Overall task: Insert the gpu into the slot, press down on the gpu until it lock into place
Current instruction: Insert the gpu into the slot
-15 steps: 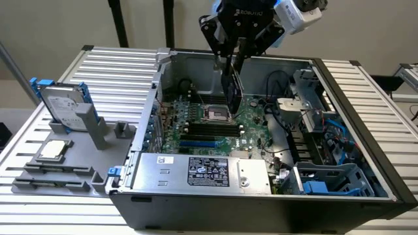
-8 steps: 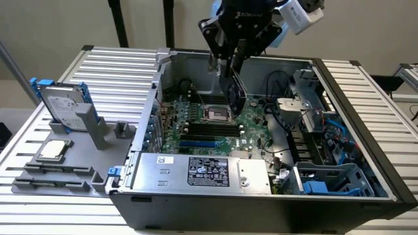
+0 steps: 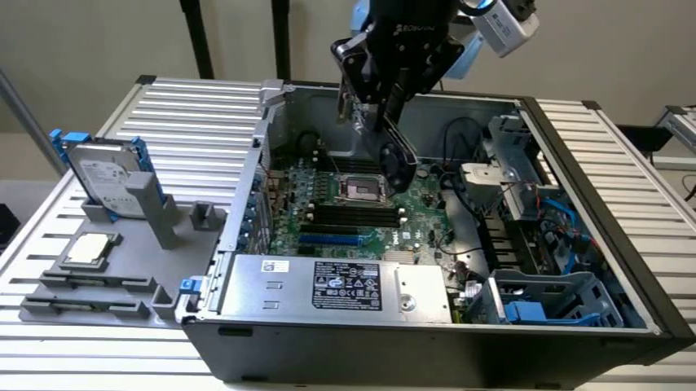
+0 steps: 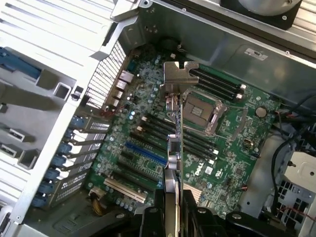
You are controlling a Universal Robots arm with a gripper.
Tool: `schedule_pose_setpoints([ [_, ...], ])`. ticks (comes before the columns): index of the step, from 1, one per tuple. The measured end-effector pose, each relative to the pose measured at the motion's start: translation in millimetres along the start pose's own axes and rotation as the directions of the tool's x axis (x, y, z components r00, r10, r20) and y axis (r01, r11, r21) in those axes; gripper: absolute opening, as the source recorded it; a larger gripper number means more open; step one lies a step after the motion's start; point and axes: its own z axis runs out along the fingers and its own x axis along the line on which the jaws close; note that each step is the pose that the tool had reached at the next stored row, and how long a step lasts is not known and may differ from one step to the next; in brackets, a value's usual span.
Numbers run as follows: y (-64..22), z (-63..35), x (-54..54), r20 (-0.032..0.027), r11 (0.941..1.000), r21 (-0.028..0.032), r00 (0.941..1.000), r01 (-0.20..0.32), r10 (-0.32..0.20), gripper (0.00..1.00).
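My gripper hangs over the open computer case, shut on the gpu. The gpu is a thin black card held on edge, its lower end well above the motherboard near the CPU socket. In the wrist view the gpu is seen edge-on between my fingers, with its silvery bracket at the far end. The blue expansion slot lies on the board beside the card, apart from it; the same blue slot sits in front of the socket.
A grey labelled power-supply box fills the case's front. Cables and a drive cage crowd the exterior view's right. On the exterior view's left a grey fixture holds a hard drive with blue rails and a CPU chip.
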Motion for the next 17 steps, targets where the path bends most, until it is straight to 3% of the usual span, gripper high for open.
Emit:
schedule_pose_setpoints([
  [4,-0.1,1.5,-0.1,-0.0056,0.9973,0.0026,0.9973,0.073,-0.073,0.26],
  [9,-0.2,3.5,-0.1,-0.0124,0.9868,0.0051,0.9868,0.162,-0.162,0.26],
  [13,-0.4,5.0,-0.2,-0.0183,0.9723,0.0068,0.9722,0.234,-0.233,0.26],
  [17,-0.5,6.7,-0.3,-0.0242,0.9529,0.008,0.9527,0.303,-0.303,0.26],
])
